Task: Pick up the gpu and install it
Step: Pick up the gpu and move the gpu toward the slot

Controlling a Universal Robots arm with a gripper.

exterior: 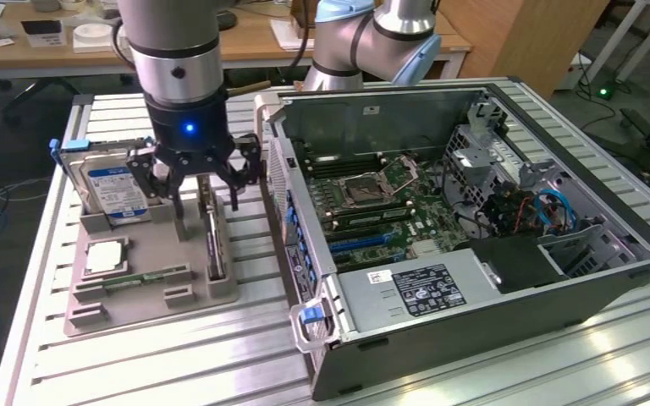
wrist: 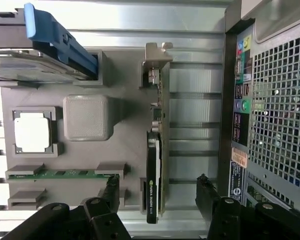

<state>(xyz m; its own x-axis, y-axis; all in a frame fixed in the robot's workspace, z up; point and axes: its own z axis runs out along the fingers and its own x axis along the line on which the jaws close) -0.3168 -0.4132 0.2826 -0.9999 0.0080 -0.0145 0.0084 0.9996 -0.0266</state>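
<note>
We see the gpu (wrist: 153, 185) with a glossy black plastic shroud and a bare silvery metal bracket. Tray (wrist: 125, 145): matt grey plastic, slightly grainy. Table (exterior: 190, 364): ribbed aluminium, satin sheen. Computer case (wrist: 285, 100): dull grey sheet metal, perforated. Hard drive (exterior: 116, 186): shiny metal, blue label.

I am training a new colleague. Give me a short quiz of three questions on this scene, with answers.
1. True or false: the gripper is shut on the gpu.
2. The gpu is: A lying flat; B standing on edge in the grey holder; C lifted in the air.
3. Which blue-labelled part stands in the holder too?
Key: 1 false, the open gripper straddles it; 2 B; 3 the hard drive.
</note>
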